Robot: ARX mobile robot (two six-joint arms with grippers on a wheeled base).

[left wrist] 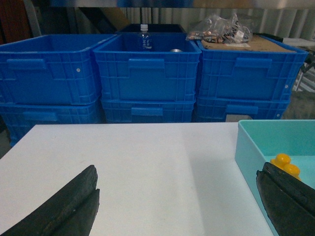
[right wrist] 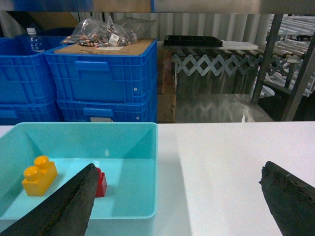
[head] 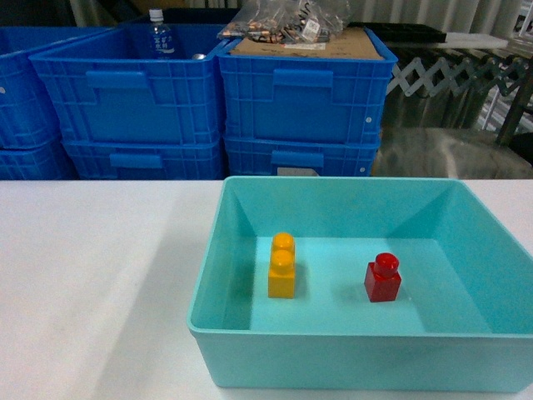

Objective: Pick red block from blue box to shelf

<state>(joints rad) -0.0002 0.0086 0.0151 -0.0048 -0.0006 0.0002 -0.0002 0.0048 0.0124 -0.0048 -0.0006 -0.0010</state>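
The red block (head: 382, 278) stands upright on the floor of the turquoise blue box (head: 333, 362), right of an orange-yellow two-stud brick (head: 281, 265). Neither gripper shows in the head view. In the right wrist view my right gripper (right wrist: 178, 178) is open over the white table just right of the box (right wrist: 133, 214); its left finger partly hides the red block (right wrist: 101, 182). My left gripper (left wrist: 177, 182) is open over the table left of the box (left wrist: 246, 152), nothing between its fingers. Steel posts (right wrist: 268, 54) of what may be the shelf stand at the far right.
Stacked dark blue ribbed crates (head: 133, 108) stand behind the white table (head: 92, 283). One holds a water bottle (head: 161, 35); another carries cardboard and a plastic bag of parts (head: 287, 23). A folding lattice barrier (right wrist: 216, 64) stands to the right behind the table.
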